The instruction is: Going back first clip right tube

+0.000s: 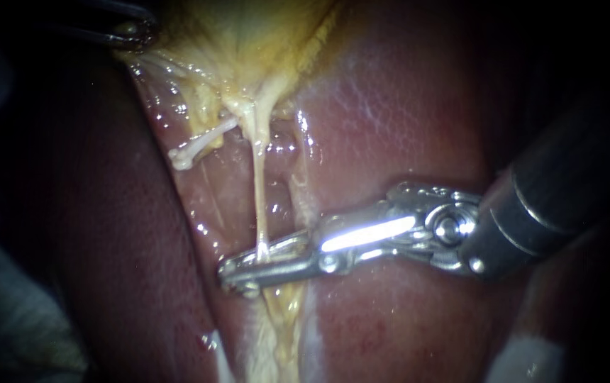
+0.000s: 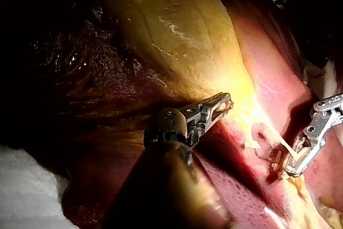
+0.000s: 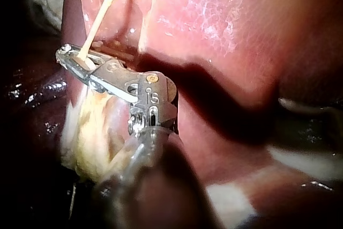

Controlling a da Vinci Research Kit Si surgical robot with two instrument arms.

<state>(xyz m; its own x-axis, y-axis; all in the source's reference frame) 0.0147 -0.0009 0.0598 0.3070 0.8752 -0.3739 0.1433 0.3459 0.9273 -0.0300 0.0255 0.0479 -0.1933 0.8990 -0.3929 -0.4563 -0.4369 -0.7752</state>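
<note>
The right tube (image 1: pixel 258 186) is a thin pale strand running from the yellowish gallbladder (image 1: pixel 248 42) down across the liver (image 1: pixel 404 120). My right instrument (image 1: pixel 266 264) comes in from the right, and its jaws lie together around the strand's lower end, shut on it (image 3: pixel 80 61). I cannot make out a clip between them. A short white tube stump (image 1: pixel 193 149) sticks out to the left of the strand. My left instrument (image 1: pixel 129 32) sits at the upper left, its jaws shut on the gallbladder's edge (image 2: pixel 222 103) and holding it up.
Dark liver (image 1: pixel 92 234) lies to the left of the groove, and yellow fatty tissue (image 1: pixel 280 312) runs below the right instrument's jaws. White gauze (image 2: pixel 27 186) lies beside the liver in the left wrist view.
</note>
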